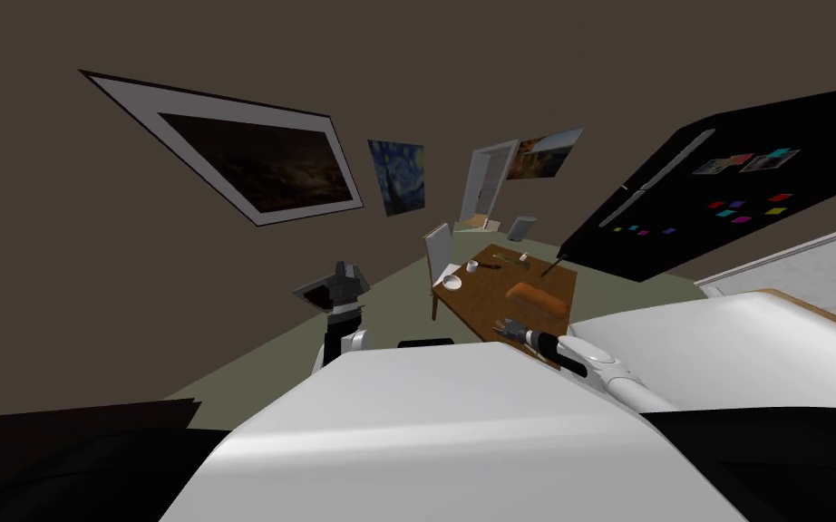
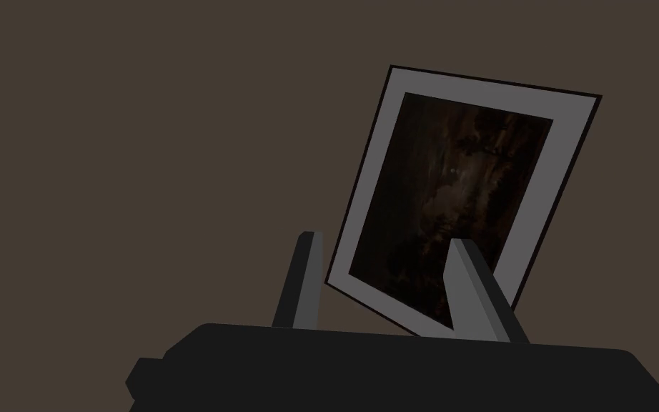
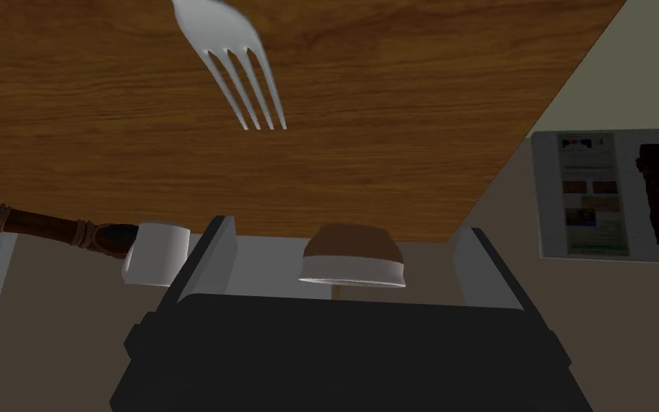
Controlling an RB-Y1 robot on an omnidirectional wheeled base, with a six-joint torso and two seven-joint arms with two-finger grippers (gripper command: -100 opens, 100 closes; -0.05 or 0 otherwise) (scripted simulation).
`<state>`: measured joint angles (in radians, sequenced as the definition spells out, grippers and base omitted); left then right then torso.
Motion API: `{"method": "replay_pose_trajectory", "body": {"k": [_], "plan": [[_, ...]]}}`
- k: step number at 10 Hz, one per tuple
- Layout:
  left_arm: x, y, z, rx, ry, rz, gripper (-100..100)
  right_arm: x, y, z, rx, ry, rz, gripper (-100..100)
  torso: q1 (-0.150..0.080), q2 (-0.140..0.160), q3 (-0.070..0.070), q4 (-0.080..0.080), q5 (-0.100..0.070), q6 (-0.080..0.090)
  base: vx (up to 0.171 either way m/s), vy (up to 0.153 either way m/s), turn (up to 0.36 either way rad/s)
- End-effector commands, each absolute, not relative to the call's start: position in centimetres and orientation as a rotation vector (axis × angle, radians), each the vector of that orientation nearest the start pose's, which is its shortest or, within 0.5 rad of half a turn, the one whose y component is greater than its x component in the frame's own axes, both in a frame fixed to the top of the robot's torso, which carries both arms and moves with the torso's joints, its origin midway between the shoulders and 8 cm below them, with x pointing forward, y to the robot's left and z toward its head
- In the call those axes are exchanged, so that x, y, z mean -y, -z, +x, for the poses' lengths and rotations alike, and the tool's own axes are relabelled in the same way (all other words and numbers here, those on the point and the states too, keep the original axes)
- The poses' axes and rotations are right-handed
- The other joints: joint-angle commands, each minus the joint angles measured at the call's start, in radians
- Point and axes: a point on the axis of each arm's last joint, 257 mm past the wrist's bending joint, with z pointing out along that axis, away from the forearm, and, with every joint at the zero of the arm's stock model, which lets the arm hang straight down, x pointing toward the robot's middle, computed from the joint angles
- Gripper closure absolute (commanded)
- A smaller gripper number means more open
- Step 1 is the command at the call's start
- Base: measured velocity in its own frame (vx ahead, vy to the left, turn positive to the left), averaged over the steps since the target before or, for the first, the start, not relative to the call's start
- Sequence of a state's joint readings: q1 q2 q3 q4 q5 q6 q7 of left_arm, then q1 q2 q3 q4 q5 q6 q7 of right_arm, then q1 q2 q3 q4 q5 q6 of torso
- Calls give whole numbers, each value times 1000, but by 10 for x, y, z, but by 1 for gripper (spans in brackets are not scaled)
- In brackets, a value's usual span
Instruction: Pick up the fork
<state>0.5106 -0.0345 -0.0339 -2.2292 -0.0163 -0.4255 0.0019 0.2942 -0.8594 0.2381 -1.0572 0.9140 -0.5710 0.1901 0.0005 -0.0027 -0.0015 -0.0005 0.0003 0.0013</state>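
A light grey fork (image 3: 239, 71) lies on the brown wooden table (image 3: 392, 143), its tines pointing toward my right gripper (image 3: 348, 230). That gripper is open, with nothing between its fingers and a stretch of bare tabletop between it and the tines. In the head view the right gripper (image 1: 503, 326) hovers over the near end of the table (image 1: 489, 304). My left gripper (image 1: 341, 275) is raised at the left, facing the wall, and in its wrist view the left gripper (image 2: 384, 239) is open and holds nothing.
On the table are an orange loaf (image 1: 534, 297), a white cup (image 1: 472, 265) and a bowl (image 1: 452, 284); a white chair (image 1: 441, 249) stands at its left side. A black fridge (image 1: 724, 199) stands to the right. The cup (image 3: 155, 252) and bowl (image 3: 352, 259) lie well away from the right fingers.
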Motion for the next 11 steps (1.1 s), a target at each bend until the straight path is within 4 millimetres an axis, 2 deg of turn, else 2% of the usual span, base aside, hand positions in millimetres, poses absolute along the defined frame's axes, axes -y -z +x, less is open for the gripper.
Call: {"method": "replay_pose_trajectory", "body": {"k": [1, 2, 5, 6, 9, 11], "plan": [[-274, 17, 365, -685, 1292, -787, 0, 477, 488, 255, -2406, -134, -508, -100, 0, 0, 0, 0, 0, 0, 19, -15, 100], [-274, 17, 365, -685, 1292, -787, 0, 479, 489, 253, -2410, -131, -505, -100, 0, 0, 0, 0, 0, 1, 11, -6, -13], [-274, 17, 365, -685, 1292, -787, 0, 507, 500, 227, -2484, -90, -533, -100, 1, 1, 0, 0, 0, 1, 12, -4, 143], [-274, 17, 365, -685, 1292, -787, 0, 504, 499, 230, -2476, -95, -539, -100, 1, 1, 0, 0, 0, 0, 13, -13, 58], [-274, 17, 365, -685, 1292, -787, 0, 520, 506, 211, -2527, -73, -535, -100, 1, 1, 0, 0, 0, 1, 9, -4, 57], [-274, 17, 365, -685, 1292, -787, 0, 537, 515, 184, -2594, -61, -536, -100, 0, 0, 0, 0, 0, 0, 17, -11, 163]]}}
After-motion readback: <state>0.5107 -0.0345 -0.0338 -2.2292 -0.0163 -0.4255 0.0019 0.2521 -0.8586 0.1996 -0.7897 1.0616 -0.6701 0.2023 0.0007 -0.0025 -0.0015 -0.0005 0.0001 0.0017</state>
